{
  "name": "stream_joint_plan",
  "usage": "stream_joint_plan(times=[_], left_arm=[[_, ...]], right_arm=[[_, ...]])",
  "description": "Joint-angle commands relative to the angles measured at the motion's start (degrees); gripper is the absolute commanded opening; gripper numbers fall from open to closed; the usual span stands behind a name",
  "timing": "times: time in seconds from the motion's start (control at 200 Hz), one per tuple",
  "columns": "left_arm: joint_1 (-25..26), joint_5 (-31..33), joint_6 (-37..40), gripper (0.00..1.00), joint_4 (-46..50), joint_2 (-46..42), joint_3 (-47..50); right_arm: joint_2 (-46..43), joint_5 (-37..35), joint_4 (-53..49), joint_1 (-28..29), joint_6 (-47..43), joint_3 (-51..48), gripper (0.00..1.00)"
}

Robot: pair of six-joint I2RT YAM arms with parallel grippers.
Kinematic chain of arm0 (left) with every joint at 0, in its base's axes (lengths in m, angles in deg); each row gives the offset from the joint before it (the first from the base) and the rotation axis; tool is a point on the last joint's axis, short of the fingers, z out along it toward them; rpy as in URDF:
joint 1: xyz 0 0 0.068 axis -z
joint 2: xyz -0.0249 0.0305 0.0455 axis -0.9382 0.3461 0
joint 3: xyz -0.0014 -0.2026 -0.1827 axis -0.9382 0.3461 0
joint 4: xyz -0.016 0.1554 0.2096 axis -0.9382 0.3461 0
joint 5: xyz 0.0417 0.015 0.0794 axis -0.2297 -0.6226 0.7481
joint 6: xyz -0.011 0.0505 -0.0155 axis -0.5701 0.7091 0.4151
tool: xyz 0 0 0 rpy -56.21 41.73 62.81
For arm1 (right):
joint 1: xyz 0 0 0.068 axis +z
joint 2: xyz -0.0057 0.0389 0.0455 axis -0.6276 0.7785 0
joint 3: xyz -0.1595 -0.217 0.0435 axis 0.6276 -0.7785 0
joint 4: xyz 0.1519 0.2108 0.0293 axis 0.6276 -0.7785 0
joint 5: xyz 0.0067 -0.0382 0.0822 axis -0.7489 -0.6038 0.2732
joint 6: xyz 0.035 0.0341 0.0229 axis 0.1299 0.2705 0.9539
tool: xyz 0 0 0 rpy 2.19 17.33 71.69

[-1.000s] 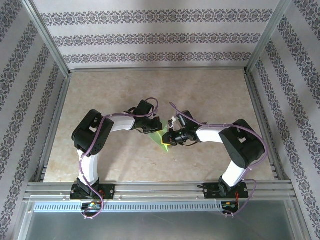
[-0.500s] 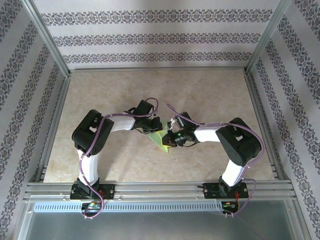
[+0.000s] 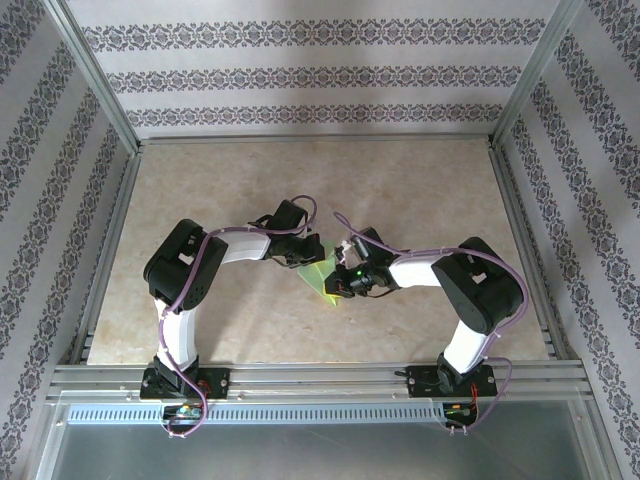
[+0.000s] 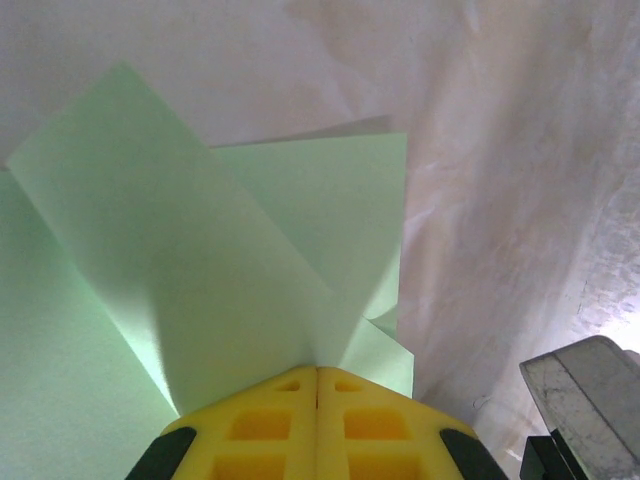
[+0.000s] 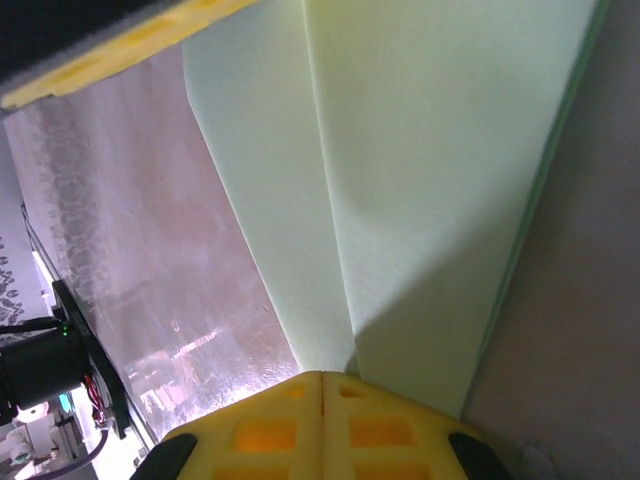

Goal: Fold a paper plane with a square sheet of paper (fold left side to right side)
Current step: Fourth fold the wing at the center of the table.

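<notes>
The light green sheet of paper (image 3: 318,268) lies on the beige tabletop between the two arms, folded into a pointed wedge with several layers. My left gripper (image 3: 303,252) is shut, and its yellow tips (image 4: 317,372) rest on the paper (image 4: 200,270) where a raised flap and a crease meet. From the right, my right gripper (image 3: 340,282) is also shut. Its tips (image 5: 322,378) sit on a long crease of the paper (image 5: 430,180). The left gripper's yellow finger (image 5: 120,45) shows at the top of the right wrist view.
The beige mottled tabletop (image 3: 420,190) stretches around the paper. An aluminium frame (image 3: 320,372) runs along the near edge, and patterned walls close in the back and both sides. Purple cables loop over both arms.
The right arm has crept slightly left, its shut gripper sliding along the paper. The left arm and the paper have stayed put.
</notes>
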Motion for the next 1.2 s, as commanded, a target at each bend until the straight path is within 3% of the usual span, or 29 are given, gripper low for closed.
stream_joint_plan(times=[0.0,1.194], left_arm=[[0.1,2.9,-0.1,0.02,3.6,2.7,1.7],[-0.2,3.6,-0.5,0.02,4.6,3.2,1.7]], right_arm=[[-0.9,-0.4,-2.0,1.1,0.4,-2.0,0.07],[-3.6,-1.0,-1.1,5.5,4.5,-8.0,0.07]])
